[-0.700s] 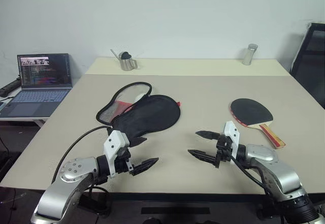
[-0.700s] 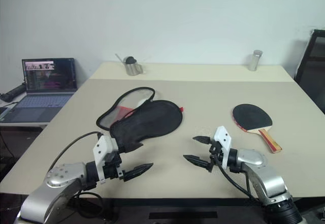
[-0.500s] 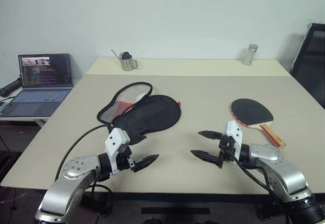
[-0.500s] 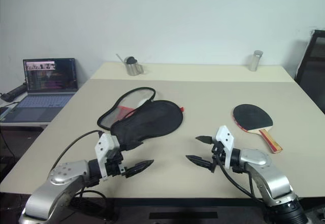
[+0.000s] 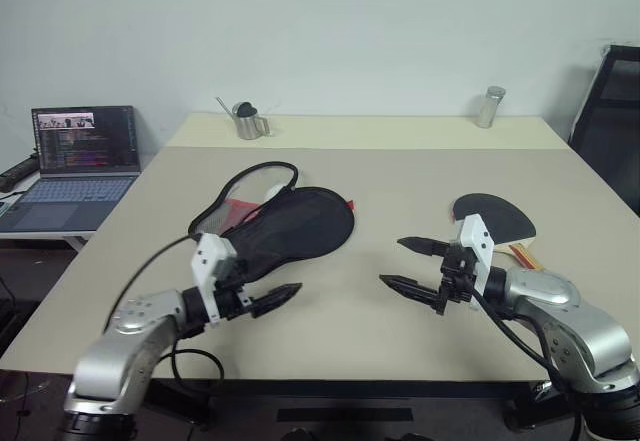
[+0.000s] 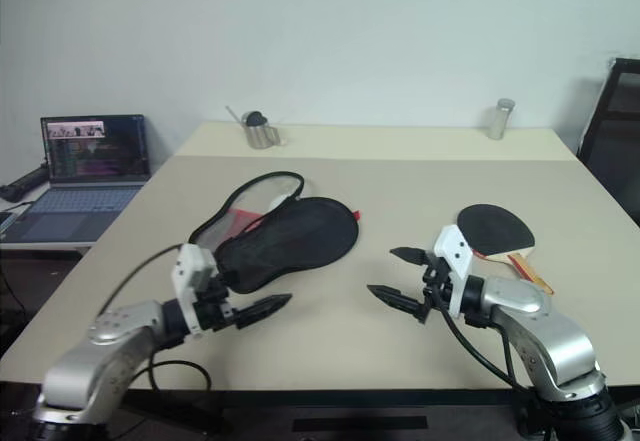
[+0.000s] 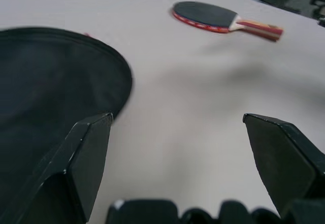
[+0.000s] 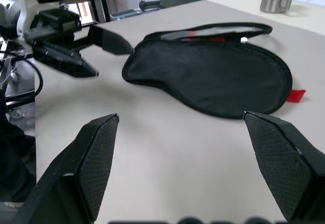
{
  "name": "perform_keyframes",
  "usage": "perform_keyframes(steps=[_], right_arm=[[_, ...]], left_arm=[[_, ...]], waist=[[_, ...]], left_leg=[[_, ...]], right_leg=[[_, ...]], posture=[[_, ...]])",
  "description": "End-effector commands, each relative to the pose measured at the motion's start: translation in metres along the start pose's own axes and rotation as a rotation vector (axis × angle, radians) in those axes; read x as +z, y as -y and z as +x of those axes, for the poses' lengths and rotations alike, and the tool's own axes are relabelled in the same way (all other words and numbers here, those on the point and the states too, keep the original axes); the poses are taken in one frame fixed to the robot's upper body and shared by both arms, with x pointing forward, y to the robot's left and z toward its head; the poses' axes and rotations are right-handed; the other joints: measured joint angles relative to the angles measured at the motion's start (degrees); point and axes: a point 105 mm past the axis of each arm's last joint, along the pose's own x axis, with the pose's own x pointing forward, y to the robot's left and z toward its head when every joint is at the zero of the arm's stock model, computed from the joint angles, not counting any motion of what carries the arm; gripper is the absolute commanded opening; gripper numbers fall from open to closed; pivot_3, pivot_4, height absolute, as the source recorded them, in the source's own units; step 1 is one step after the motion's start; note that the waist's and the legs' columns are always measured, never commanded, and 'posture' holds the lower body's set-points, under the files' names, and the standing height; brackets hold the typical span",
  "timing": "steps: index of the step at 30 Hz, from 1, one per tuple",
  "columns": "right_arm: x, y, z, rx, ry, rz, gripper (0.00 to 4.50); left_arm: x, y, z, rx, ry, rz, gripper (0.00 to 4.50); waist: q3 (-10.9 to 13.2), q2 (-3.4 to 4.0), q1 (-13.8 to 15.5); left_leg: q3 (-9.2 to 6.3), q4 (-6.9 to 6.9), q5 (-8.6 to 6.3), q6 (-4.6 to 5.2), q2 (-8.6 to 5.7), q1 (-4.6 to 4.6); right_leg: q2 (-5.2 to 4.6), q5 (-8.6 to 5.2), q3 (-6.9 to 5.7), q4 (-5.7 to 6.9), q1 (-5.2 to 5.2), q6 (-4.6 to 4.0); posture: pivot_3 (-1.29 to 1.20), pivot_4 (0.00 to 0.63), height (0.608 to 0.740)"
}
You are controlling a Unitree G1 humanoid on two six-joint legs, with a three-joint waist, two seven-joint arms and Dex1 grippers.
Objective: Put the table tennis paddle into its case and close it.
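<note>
Rubber-faced paddle [image 7: 205, 17] lay flat and rigid, far right on the surface [image 5: 400, 191]; its handle looked the best hold. Case [image 5: 290, 229] limp. Both hands, left [image 5: 262, 298] and right [image 5: 415, 266], were open, empty.

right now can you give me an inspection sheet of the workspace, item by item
surface: beige table, mostly bare.
job's things: table tennis paddle lies flat at the right, outside the case, which lies unzipped left of centre with red lining showing.
clutter: metal pitcher and metal cup at the far edge.
grippers: left gripper open, empty, near the case; right gripper open, empty, near the paddle.
cables: black cable along the left arm.
surroundings: open laptop on a side desk, dark chair at right.
</note>
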Motion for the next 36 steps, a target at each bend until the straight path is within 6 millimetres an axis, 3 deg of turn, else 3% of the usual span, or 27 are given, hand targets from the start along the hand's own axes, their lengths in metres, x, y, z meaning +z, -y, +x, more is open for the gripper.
perform_keyframes(steps=[1, 4, 8, 12, 16, 24, 30, 36], right_arm=[[0.024, -0.012, 0.001, 0.09, 0.043, -0.046, 4.29], [0.03, -0.012, -0.002, 0.126, 0.028, -0.093, 4.29], [0.05, 0.001, -0.009, 0.138, 0.005, -0.201, 4.29], [0.061, 0.007, -0.005, 0.127, 0.009, -0.257, 4.29], [0.061, 0.01, -0.003, 0.116, 0.018, -0.265, 4.29], [0.054, 0.006, -0.001, 0.12, 0.022, -0.255, 4.29], [0.052, 0.006, -0.001, 0.118, 0.024, -0.253, 4.29], [0.053, 0.006, -0.001, 0.115, 0.028, -0.254, 4.29]], left_arm=[[0.009, -0.01, -0.023, 0.013, 0.002, -0.073, 4.5], [0.008, -0.013, -0.03, -0.011, -0.017, -0.139, 4.5], [0.01, -0.031, -0.031, 0.073, -0.015, -0.166, 4.5], [-0.006, -0.044, -0.039, 0.129, -0.058, -0.229, 4.5], [-0.019, -0.057, -0.039, 0.175, -0.074, -0.293, 4.5], [-0.018, -0.078, -0.049, 0.293, -0.039, -0.319, 4.5], [-0.026, -0.092, -0.04, 0.368, -0.058, -0.316, 4.5], [-0.036, -0.098, -0.014, 0.353, -0.086, -0.352, 4.5]], waist=[[0.0, 0.01, 0.02], [0.01, 0.0, 0.22], [0.03, -0.04, 0.45], [0.01, -0.12, 0.29], [0.03, -0.15, 0.29], [0.05, -0.18, 0.29], [0.06, -0.21, 0.3], [0.07, -0.25, 0.3]], left_leg=[[0.01, -0.01, 0.0, -0.01, 0.04, 0.0], [-0.02, 0.0, -0.01, -0.01, 0.05, 0.0], [0.0, 0.03, -0.01, -0.01, -0.1, -0.01], [0.06, 0.01, -0.02, -0.01, -0.07, -0.01], [0.09, -0.02, -0.06, 0.0, 0.0, -0.01], [0.12, 0.03, -0.06, 0.0, 0.03, -0.01], [0.13, 0.03, -0.05, -0.01, 0.03, -0.01], [0.16, 0.05, -0.05, 0.0, -0.01, -0.01]], right_leg=[[0.03, 0.0, -0.01, -0.01, -0.01, 0.0], [0.04, 0.0, -0.04, -0.02, -0.01, -0.01], [0.02, 0.01, -0.02, -0.05, 0.01, 0.0], [-0.03, 0.05, 0.06, -0.1, 0.01, -0.03], [0.01, 0.04, 0.05, -0.09, -0.03, -0.05], [-0.02, 0.06, 0.08, -0.07, -0.03, -0.04], [-0.01, 0.07, 0.08, -0.04, -0.03, -0.04], [0.01, 0.08, 0.09, -0.02, -0.02, -0.03]], posture=[[0.0, 0.15, 0.74], [0.0, 0.15, 0.74], [0.0, 0.15, 0.74], [0.0, 0.15, 0.74], [0.0, 0.15, 0.74], [0.0, 0.15, 0.74], [0.0, 0.15, 0.74], [0.0, 0.15, 0.74]])
